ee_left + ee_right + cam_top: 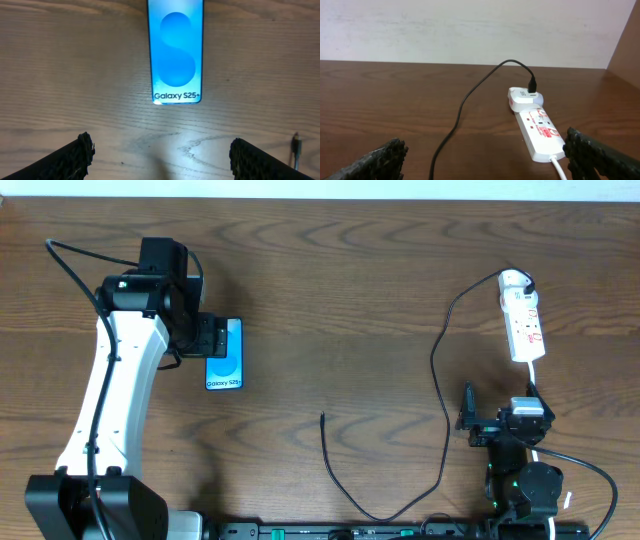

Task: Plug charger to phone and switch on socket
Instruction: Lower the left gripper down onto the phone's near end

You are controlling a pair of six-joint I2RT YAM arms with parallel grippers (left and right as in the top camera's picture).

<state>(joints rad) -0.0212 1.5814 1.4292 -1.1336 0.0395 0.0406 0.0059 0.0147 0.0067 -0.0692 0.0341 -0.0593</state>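
Note:
The phone lies flat on the table, its blue screen up, with "Galaxy S25+" at its near end; it also shows in the left wrist view. My left gripper hovers above the phone's left side, open and empty. The charger cable runs from the socket down the table to its loose tip, also in the left wrist view. In the right wrist view its black plug sits in a white adapter on the socket. My right gripper is open and empty, short of the socket.
The socket's white cord runs back toward my right arm. A pale wall stands behind the table's far edge. The wood table lies bare between the phone and the cable.

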